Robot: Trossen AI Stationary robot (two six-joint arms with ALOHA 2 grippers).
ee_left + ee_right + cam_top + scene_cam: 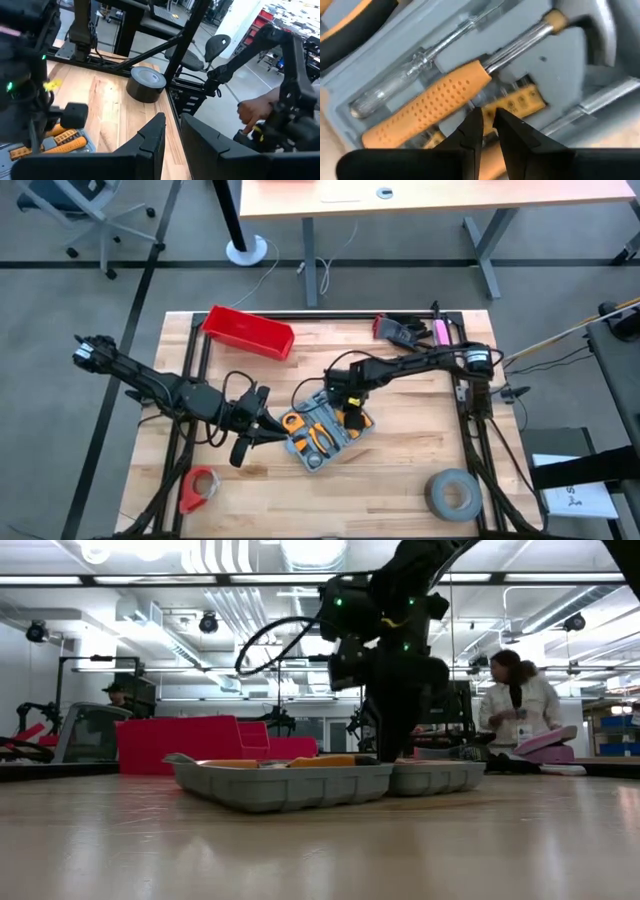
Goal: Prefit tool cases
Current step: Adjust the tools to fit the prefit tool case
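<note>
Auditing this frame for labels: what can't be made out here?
- Right gripper grip: fingers nearly together over the tool case; wrist view doesn't show whether they pinch anything.
- Case contents, low view: its wall hides the recesses.
- Left gripper in high view: the arm's own wrist covers the fingers.
- Person, low view: partly behind the right arm, too small.

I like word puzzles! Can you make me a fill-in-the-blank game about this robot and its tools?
1. The right claw reaches down into the open grey ____.
2. The tool handles in the tool case are ____.
3. The bin at the table's back is ____.
4. The grey roll of ____ lies near the table's front right corner.

Missing words: tool case; orange; red; tape
</note>
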